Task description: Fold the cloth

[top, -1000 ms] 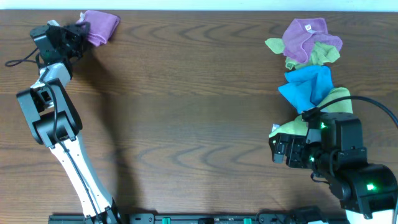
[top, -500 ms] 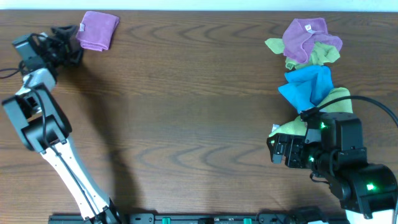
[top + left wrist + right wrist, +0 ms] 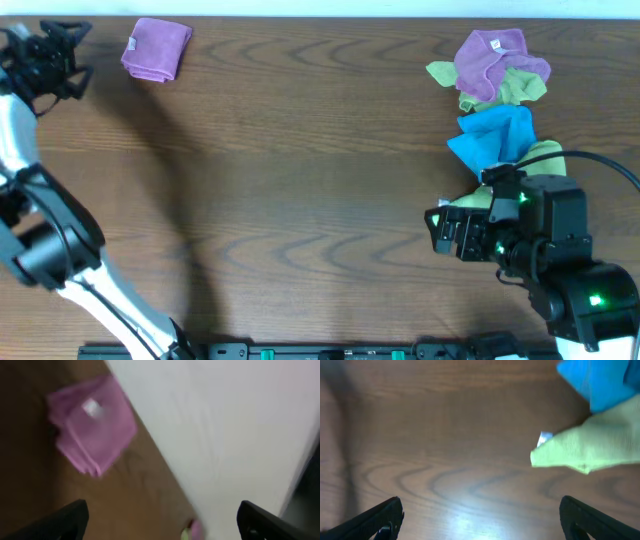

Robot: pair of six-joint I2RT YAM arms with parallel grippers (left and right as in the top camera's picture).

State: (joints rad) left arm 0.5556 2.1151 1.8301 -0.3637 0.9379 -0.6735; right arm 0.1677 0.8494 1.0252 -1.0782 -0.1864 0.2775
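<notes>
Brown wood-grain tabletop fills the lower middle of the overhead frame and gives us wide room for spreading a cloth. At lower right our right gripper hangs with its jaws spread and nothing between them, just beside the crumpled yellow-green cloth, which we judge to be the next one to fold. Touching that cloth on its far side lies a crumpled blue cloth, and beyond it a heap of green and purple cloths. A careless pinch could catch the blue one too and drag the heap along. At upper left the folded purple cloth lies close to the table's far edge. Our left gripper, likewise released and empty, hovers by the frame's left border, where a wide swing could carry it off the table.
</notes>
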